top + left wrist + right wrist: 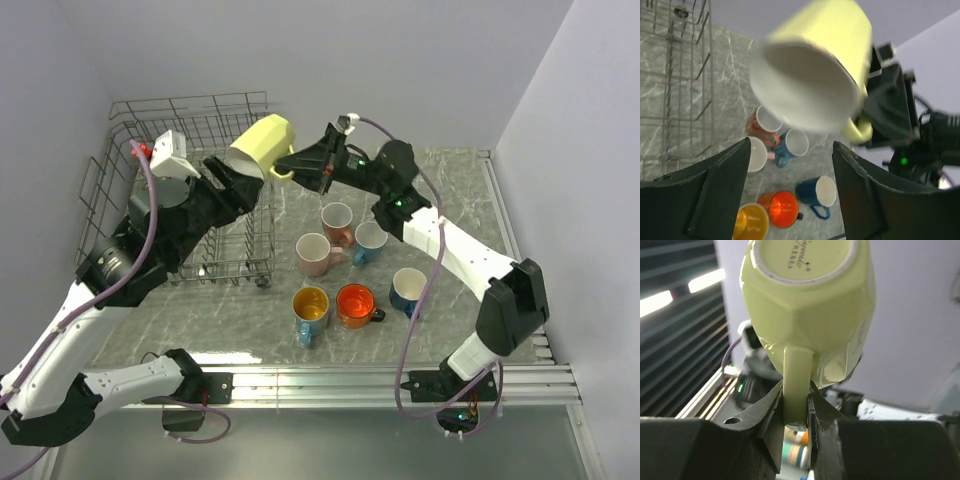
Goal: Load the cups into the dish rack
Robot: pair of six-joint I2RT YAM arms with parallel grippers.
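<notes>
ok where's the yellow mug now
In the top view the pale yellow mug hangs at the dish rack's right side, its handle pinched by the right end effector, facing the open left end effector.

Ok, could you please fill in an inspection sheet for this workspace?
Surface: grey marbled table, no spill seen.
Job's things: yellow mug held aloft beside the dish rack; salmon mug, pale pink mug, light blue mug, dark blue mug, orange mug and teal mug on the table; none seen in the rack.
Clutter: nothing seen.
Grippers: right gripper shut on the yellow mug's handle; left gripper open near its mouth.
Cables: purple cable along each arm.
Surroundings: plain walls, metal rail at near edge.
</notes>
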